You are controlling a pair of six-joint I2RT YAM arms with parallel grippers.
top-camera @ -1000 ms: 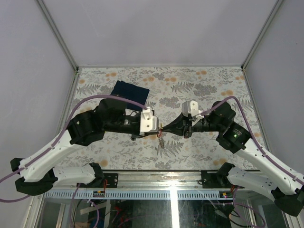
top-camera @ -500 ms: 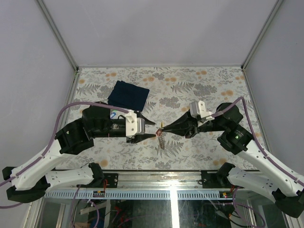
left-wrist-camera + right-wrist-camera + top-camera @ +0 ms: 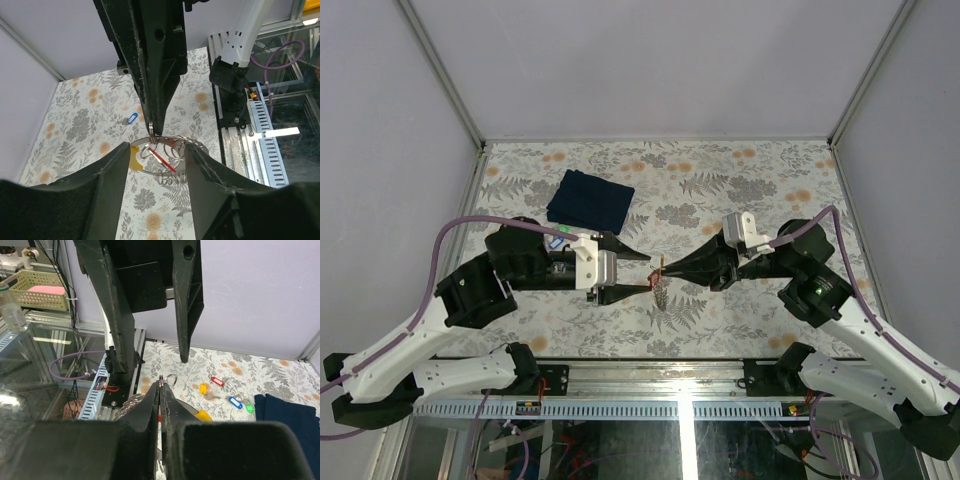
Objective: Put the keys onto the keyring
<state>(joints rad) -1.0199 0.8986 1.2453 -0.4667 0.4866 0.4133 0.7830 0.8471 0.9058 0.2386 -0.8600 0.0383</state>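
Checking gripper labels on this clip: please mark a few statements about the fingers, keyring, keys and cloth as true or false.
1. The right fingers are shut on the keyring. True.
2. The left fingers grip a key. False: they are open and hold nothing.
3. Loose keys lie on the table. True.
4. The keyring lies flat on the table. False: it is held up.
5. The cloth covers the loose keys. False: it lies beside them.

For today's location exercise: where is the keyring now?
Top view: the keyring is at the centre of the table, pinched in the right gripper, facing the open left gripper.
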